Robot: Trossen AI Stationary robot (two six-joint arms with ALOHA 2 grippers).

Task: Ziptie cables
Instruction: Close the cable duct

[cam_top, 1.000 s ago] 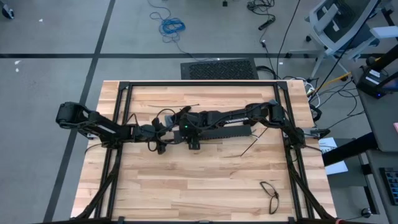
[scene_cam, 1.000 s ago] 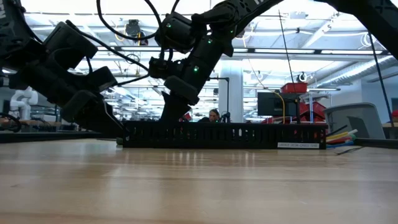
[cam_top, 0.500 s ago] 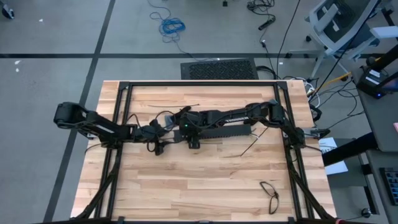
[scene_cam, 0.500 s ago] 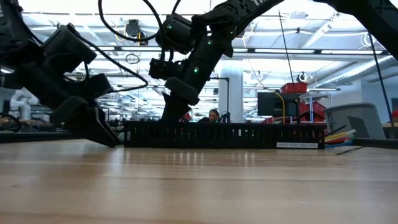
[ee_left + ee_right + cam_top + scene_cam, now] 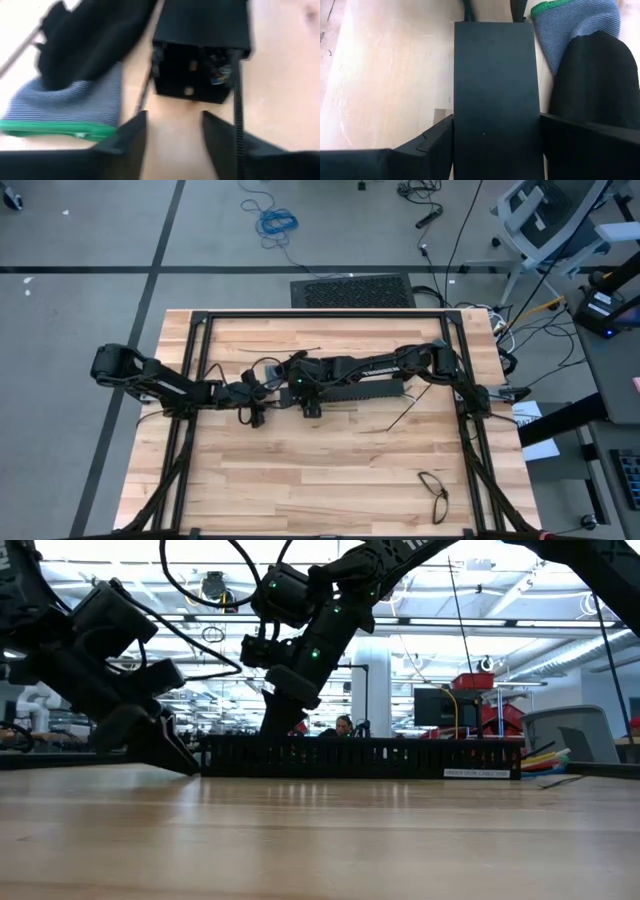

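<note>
A long black slotted bar (image 5: 350,392) lies across the middle of the table. The cables show only as coloured ends inside the bar's open left end (image 5: 220,75) and at its right end (image 5: 545,755). My left gripper (image 5: 172,140) stands open just before that left end, low over the table (image 5: 165,745), with nothing between its fingers. A thin ribbed black strip (image 5: 239,110) runs beside one finger. My right gripper (image 5: 497,145) is shut on the bar a little in from its left end (image 5: 275,725). My right gripper pinches the bar's two long side walls (image 5: 457,125) between its two fingers, a little in from the left end. The fingers slant down from above and from the table's right, lying along the bar. The bar rests flat on the table.
A glove with a grey striped cuff and green hem (image 5: 65,112) lies on the far side of the bar's left end (image 5: 580,30). Thin black strips lie near (image 5: 400,415) and far (image 5: 300,352) of the bar. A black cable loop (image 5: 435,485) lies near right.
My left gripper has tipped a little at the wrist beside the bar's left end, its fingers coming down a little toward the table. My right gripper and the bar have kept still.
</note>
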